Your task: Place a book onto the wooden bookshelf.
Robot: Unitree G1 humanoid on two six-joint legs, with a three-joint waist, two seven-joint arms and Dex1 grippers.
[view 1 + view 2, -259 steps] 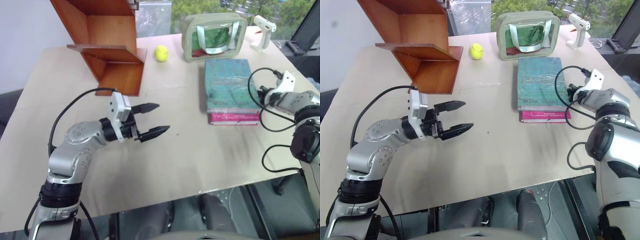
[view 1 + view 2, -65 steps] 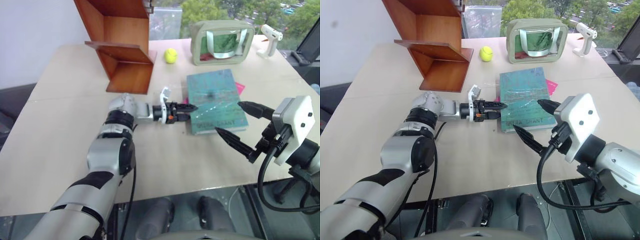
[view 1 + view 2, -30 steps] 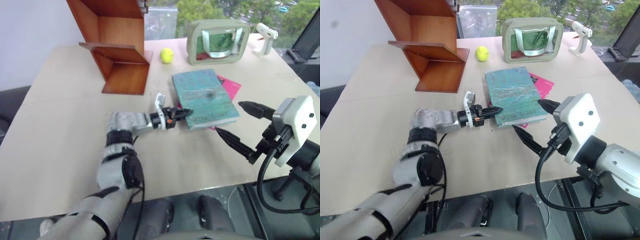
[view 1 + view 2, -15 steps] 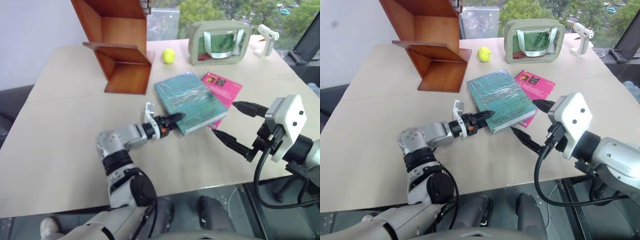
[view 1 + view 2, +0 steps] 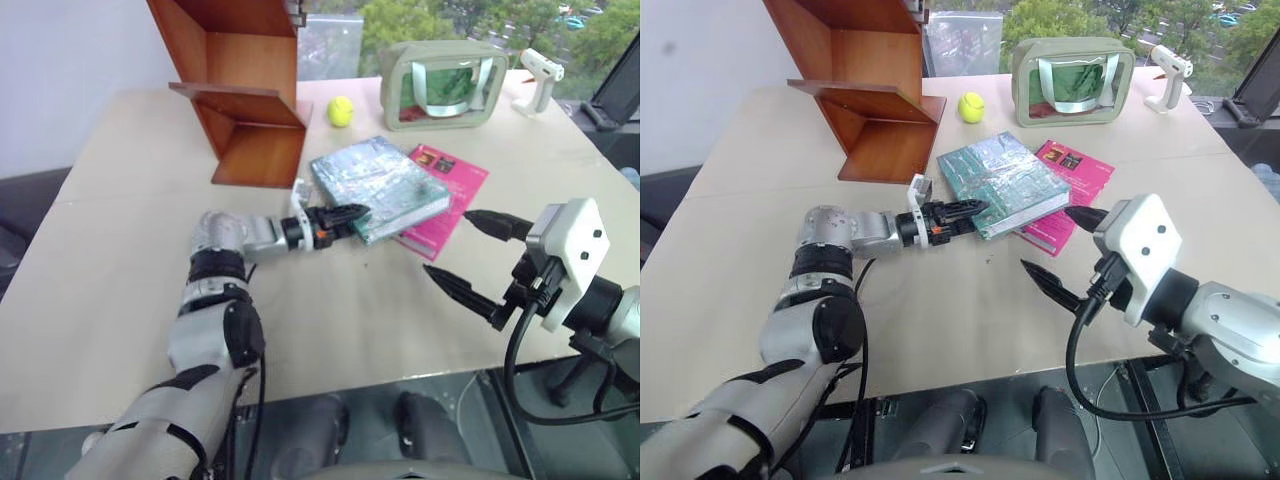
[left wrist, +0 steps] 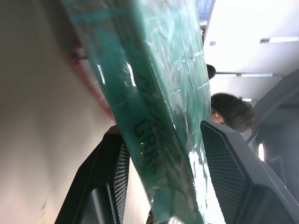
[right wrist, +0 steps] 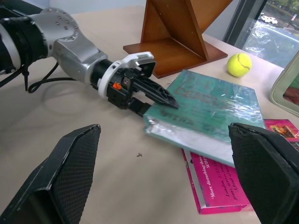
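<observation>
On table: left fingers (image 5: 965, 211) clamp book (image 5: 1005, 183), lettering unclear | right fingers (image 5: 1065, 247) apart

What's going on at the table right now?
The left gripper has clamped the near corner of the teal book, which lies partly on a pink book. The right gripper hovers open nearby, holding nothing. The wooden bookshelf stands at the back of the table, beside a tennis ball. The book is not yet shelved.
</observation>
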